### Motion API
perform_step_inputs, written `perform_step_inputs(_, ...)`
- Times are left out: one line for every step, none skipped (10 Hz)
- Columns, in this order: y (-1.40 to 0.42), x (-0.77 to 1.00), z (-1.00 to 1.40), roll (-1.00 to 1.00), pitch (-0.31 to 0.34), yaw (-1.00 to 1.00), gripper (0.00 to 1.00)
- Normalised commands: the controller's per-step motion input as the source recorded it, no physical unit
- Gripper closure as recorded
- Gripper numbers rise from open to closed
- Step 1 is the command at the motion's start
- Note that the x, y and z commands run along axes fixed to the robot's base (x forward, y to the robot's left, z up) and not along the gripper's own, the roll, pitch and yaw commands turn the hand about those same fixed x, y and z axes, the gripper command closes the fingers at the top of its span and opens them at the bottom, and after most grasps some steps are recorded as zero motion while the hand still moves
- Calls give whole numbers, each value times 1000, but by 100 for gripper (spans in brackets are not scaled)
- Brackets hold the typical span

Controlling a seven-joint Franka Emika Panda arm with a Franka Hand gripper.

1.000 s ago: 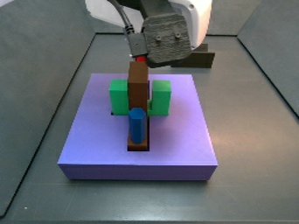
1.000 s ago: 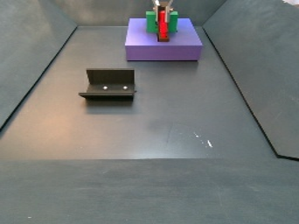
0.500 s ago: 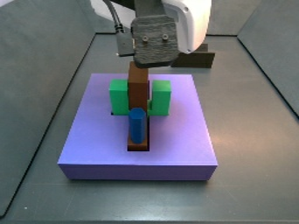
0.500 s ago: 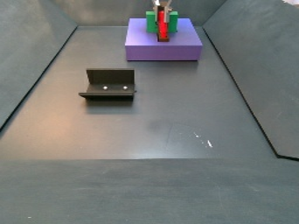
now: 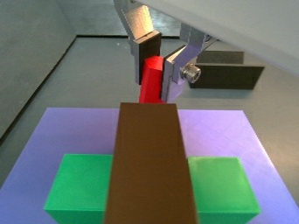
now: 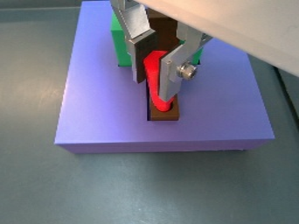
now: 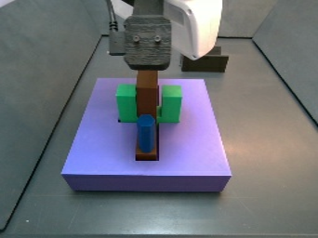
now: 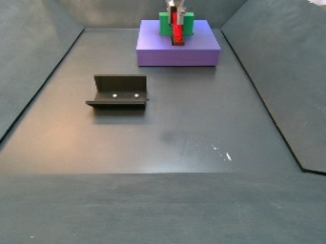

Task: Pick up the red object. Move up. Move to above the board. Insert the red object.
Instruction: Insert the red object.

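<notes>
The red object (image 5: pixel 152 74) stands upright between the fingers of my gripper (image 5: pixel 156 87), which is shut on it. Its lower end meets the far end of the brown block (image 6: pixel 165 112) on the lavender board (image 6: pixel 100 105), as both wrist views show. Green blocks (image 5: pixel 82 184) flank the brown block (image 5: pixel 149 166). In a side view the gripper (image 7: pixel 148 61) hangs over the back of the brown block (image 7: pixel 147 93) and hides the red object. A blue peg (image 7: pixel 147 133) stands in the brown block's near end. The other side view shows the board (image 8: pixel 197 52) far off, with the red object (image 8: pixel 177 33) on it.
The dark fixture (image 8: pixel 118 91) stands on the grey floor, left of middle, well away from the board. Seen from the other side, it sits behind the board. Grey walls enclose the floor on the sides.
In the side view the gripper has shifted left over the brown block. The red tip that showed under it a second ago is now hidden.
</notes>
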Motion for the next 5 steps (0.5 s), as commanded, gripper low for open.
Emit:
perform_step_inputs(0, -86, 86, 90, 99, -454, 100)
perform_step_inputs(0, -100, 109, 77, 66, -469, 100)
perform_step_inputs(0, -54, 103, 57, 51, -466, 100)
perform_step_inputs(0, -26, 151, 44, 59, -437, 100)
perform_step_inputs(23, 0, 0, 0, 16, -280, 100)
